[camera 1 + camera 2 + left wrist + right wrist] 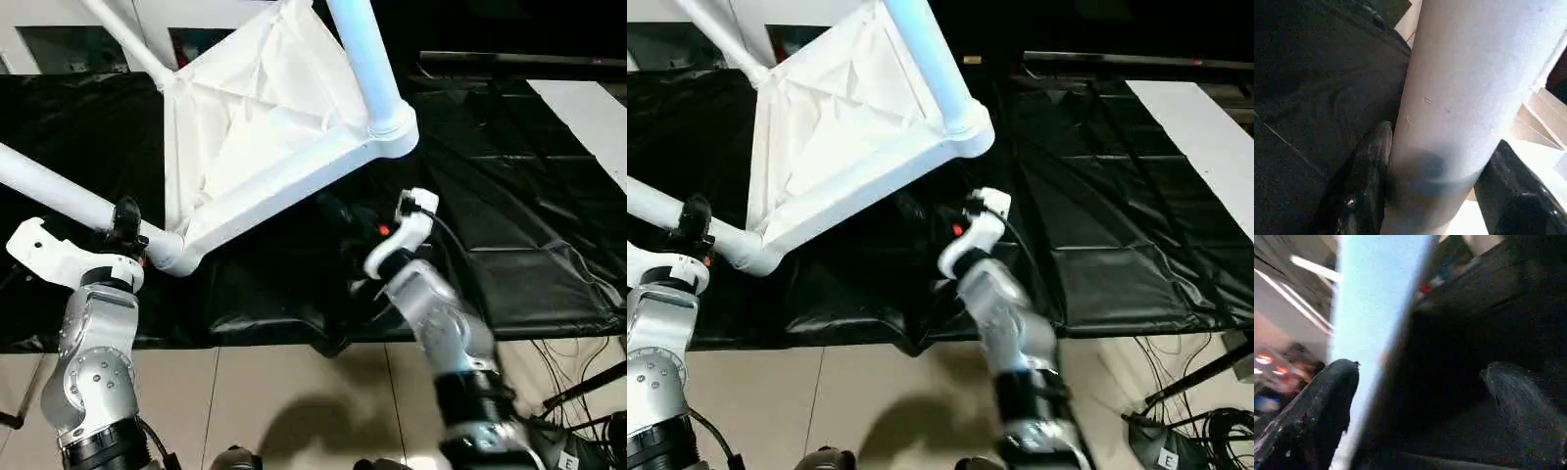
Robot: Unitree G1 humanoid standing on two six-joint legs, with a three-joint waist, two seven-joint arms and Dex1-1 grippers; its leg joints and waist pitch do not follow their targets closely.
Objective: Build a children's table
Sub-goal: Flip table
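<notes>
Left pincer (1440, 196) is clamped round one of the long tapered round white plastic legs (49, 191), its two black fingers (1364, 181) pressed against either side of the tube close to where that leg enters a rounded corner socket. Right pincer (1420, 406) stands with its fingers well apart and nothing between them; from the head it sits below the near edge of the white plastic children's table (265, 147), near a second corner socket (392, 132) but not touching it as far as I can tell.

That table is upside down and tilted, ribbed underside showing, resting over a black plastic sheet (509, 225) that covers the work surface. Three legs seem fitted: the one held, a thick one (367, 59) rising toward the camera, and a thinner one (127, 39) at the far corner.

Risk as I see it: the whole frame appears to hang on that single grip. If the left arm swings or twists, the leg could lever in its socket and pop loose, or the smooth tube could slip through the fingers and let the top drop onto the sheet. The free arm, so close under the edge, could knock the frame and turn it. The slick, creased sheet would let the corner slide rather than hold.
</notes>
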